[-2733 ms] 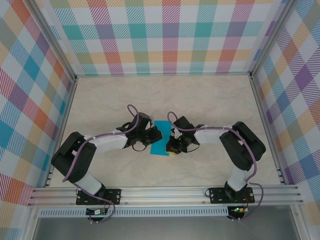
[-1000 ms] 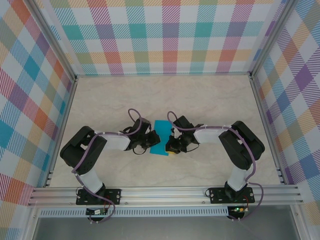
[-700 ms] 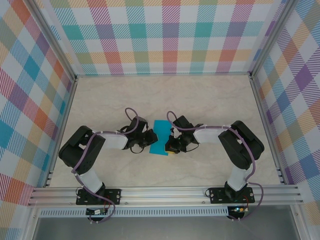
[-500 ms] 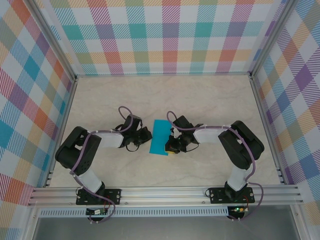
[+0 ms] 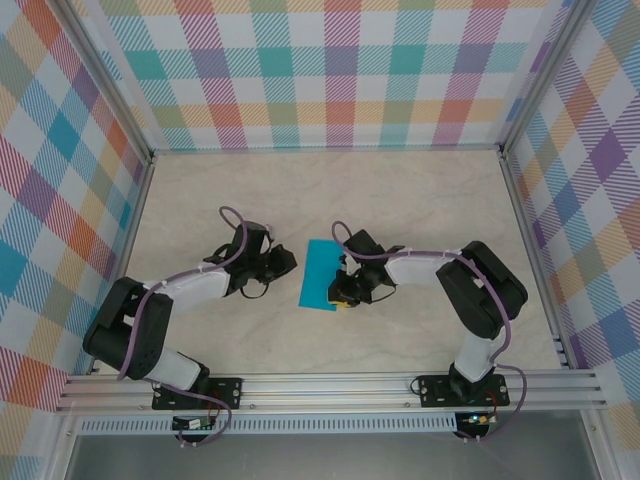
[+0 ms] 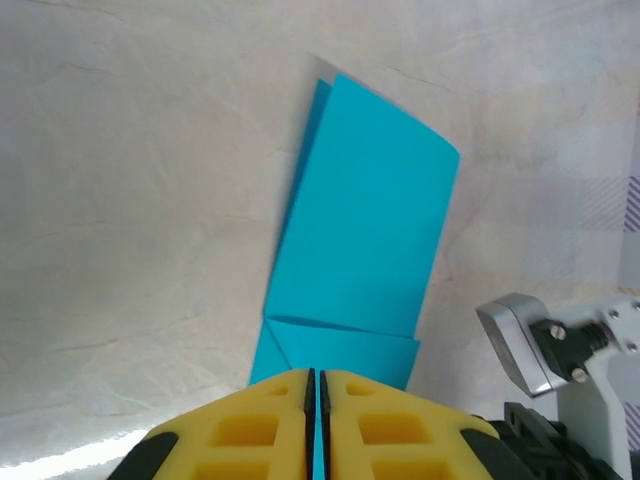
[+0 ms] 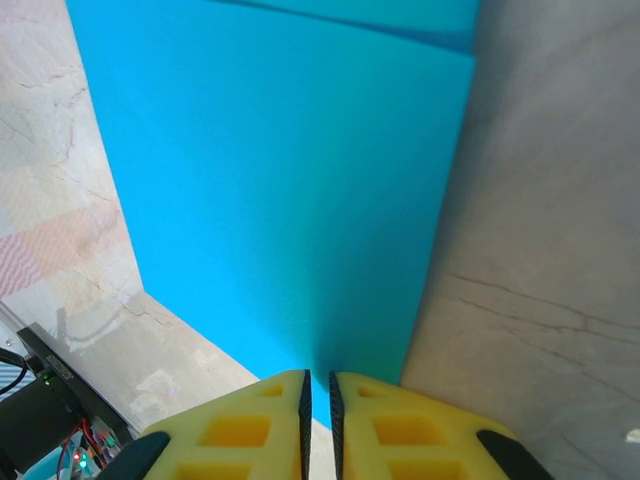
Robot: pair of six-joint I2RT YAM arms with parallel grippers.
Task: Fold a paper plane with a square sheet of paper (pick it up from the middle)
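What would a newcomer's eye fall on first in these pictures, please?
A folded teal-blue sheet of paper lies at the middle of the pale marbled table. The right end effector meets its right edge, while the left end effector sits apart on its left. Bright plaid walls surround it all.

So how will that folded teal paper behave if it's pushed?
The paper sheet looks thin, so it's probably floppy and very light. Lying flat on the smooth tabletop, it would likely slide, not roll.
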